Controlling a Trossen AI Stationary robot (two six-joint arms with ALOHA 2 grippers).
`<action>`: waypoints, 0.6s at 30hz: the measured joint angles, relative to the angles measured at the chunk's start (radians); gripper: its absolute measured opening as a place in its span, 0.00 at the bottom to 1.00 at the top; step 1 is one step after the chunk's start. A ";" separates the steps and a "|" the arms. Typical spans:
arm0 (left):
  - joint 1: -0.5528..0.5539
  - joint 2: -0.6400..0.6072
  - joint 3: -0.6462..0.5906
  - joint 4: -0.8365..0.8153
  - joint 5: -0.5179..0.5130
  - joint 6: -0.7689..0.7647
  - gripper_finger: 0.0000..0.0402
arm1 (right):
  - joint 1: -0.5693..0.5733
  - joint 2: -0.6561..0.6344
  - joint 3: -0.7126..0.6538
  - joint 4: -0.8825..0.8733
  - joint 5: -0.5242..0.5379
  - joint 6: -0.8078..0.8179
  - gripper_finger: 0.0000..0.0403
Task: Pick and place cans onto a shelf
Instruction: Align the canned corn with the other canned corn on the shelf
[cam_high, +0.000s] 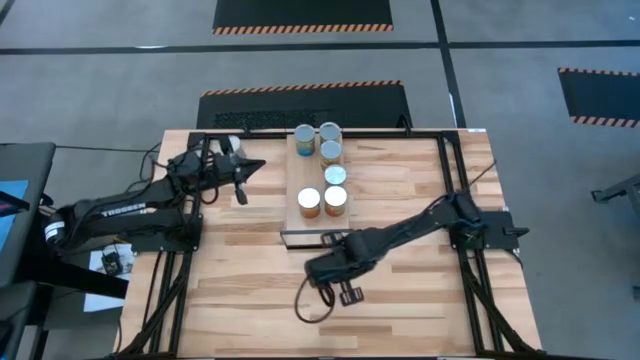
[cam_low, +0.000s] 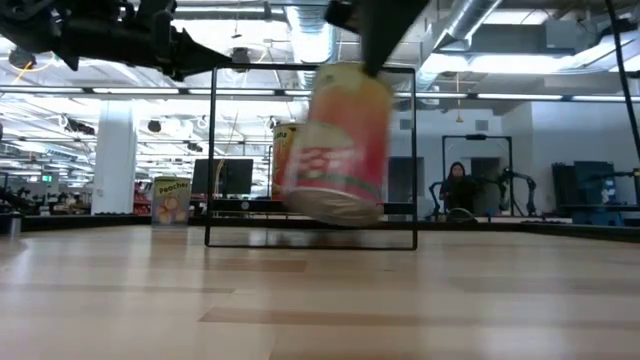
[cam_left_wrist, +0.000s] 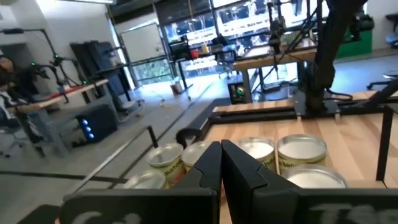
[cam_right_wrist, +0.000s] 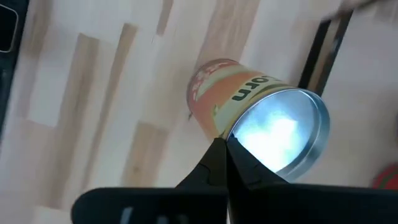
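Note:
Six cans with silvery tops stand on the light-wood shelf (cam_high: 320, 225), among them two (cam_high: 336, 201) at its near end. Another can (cam_high: 228, 146) stands on the table at the far left, beside my left gripper (cam_high: 250, 172), which is shut and empty above the table; its fingers also show in the left wrist view (cam_left_wrist: 221, 158). My right gripper (cam_high: 348, 293) is near the shelf's dark front edge, shut on an orange-labelled can (cam_low: 335, 145). That can is hidden under the arm in the high view. My right gripper meets the orange-labelled can at the rim of its silvery top (cam_right_wrist: 231, 138), where its closed fingertips (cam_right_wrist: 214, 158) end. It comes from above, slanting. The can hangs tilted below the fingers, lifted clear of the table (cam_low: 320, 300).
A black frame (cam_low: 212, 150) stands at the shelf's near end. Black rails (cam_high: 445, 190) run along the tabletop's sides. A cable loop (cam_high: 305, 300) hangs by my right arm. Bare tabletop (cam_high: 420, 310) lies toward the near edge. A person (cam_low: 458, 190) sits far behind the table.

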 joint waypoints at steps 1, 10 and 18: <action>0.000 -0.010 0.000 -0.013 -0.006 0.000 0.00 | -0.007 0.011 0.014 0.007 0.002 -0.042 0.01; 0.000 -0.030 -0.003 -0.056 -0.008 -0.002 0.00 | 0.003 0.072 0.045 0.031 0.080 -0.330 0.01; 0.000 -0.023 -0.003 -0.095 -0.003 -0.012 0.00 | 0.032 0.106 0.046 0.143 0.156 -0.479 0.01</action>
